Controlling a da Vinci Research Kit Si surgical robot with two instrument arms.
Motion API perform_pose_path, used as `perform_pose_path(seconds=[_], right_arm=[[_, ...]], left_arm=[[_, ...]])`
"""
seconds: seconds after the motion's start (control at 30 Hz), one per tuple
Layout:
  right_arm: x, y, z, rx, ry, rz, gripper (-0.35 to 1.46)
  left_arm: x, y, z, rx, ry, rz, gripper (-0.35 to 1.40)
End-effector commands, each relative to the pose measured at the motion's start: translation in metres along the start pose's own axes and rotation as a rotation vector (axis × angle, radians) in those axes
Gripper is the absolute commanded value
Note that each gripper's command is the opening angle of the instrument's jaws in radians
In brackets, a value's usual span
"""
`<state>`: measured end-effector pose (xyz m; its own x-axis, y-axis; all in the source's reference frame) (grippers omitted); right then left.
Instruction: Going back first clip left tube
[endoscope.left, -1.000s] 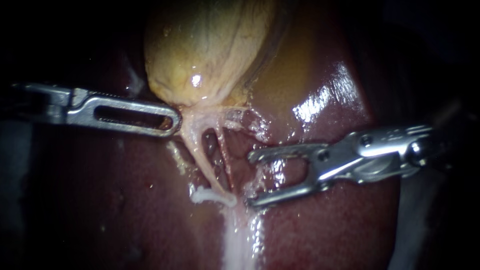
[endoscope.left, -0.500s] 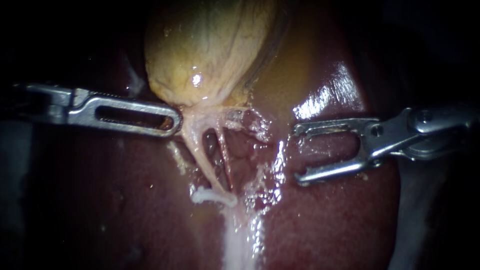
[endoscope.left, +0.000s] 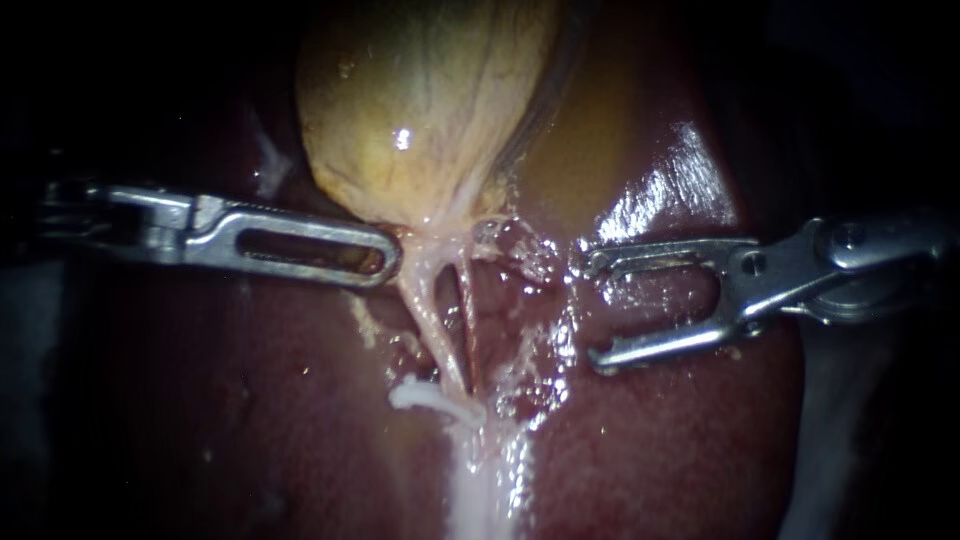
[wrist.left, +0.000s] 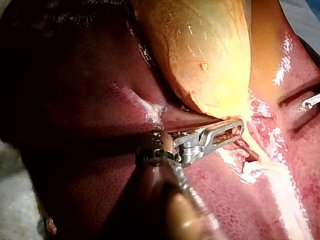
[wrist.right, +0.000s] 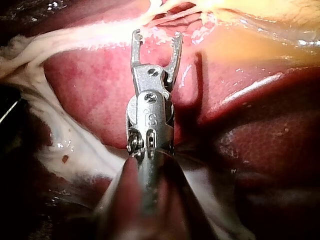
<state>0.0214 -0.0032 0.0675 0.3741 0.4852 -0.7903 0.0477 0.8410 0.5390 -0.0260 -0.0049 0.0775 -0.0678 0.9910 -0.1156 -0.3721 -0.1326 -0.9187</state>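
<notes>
The yellow gallbladder (endoscope.left: 430, 110) lies on the dark red liver (endoscope.left: 300, 400). From its neck two pale tubes run down, the thicker left tube (endoscope.left: 425, 310) and a thin right one (endoscope.left: 468, 325). A white clip sits across the lower end of the left tube. My left instrument (endoscope.left: 385, 264) comes in from the left, its slotted jaws shut on the tissue at the gallbladder's neck; the left wrist view shows the same hold (wrist.left: 236, 131). My right instrument (endoscope.left: 595, 310) stands off to the right of the tubes, jaws open and holding nothing, clear of the tissue in the right wrist view (wrist.right: 156, 36).
A white strip of tissue (endoscope.left: 480, 480) runs down the liver below the point where the tubes meet, with the short white clip at its top. Wet frayed tissue (endoscope.left: 530, 340) lies between the tubes and the right instrument's jaws.
The right instrument drew back to the right, away from the tubes, jaws still open. The left instrument then moved right, carrying the gallbladder's neck with it, and the two tubes now lie closer together.
</notes>
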Motion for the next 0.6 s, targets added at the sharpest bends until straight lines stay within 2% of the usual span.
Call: perform_pose_path(seconds=[0.03,0.23,0.6], right_arm=[[0.0,0.0,0.0,0.0,0.0,0.0,0.5],[0.0,0.0,0.0,0.0,0.0,0.0,0.5],[0.0001,0.0,0.0,-0.001,0.0,0.0,0.5]], left_arm=[[0.0,0.0,0.0002,0.004,-0.005,0.001,-0.35],[0.0001,0.0,0.001,0.002,-0.007,0.0,-0.35],[0.0001,0.0,0.0011,0.002,-0.007,0.0,-0.35]])
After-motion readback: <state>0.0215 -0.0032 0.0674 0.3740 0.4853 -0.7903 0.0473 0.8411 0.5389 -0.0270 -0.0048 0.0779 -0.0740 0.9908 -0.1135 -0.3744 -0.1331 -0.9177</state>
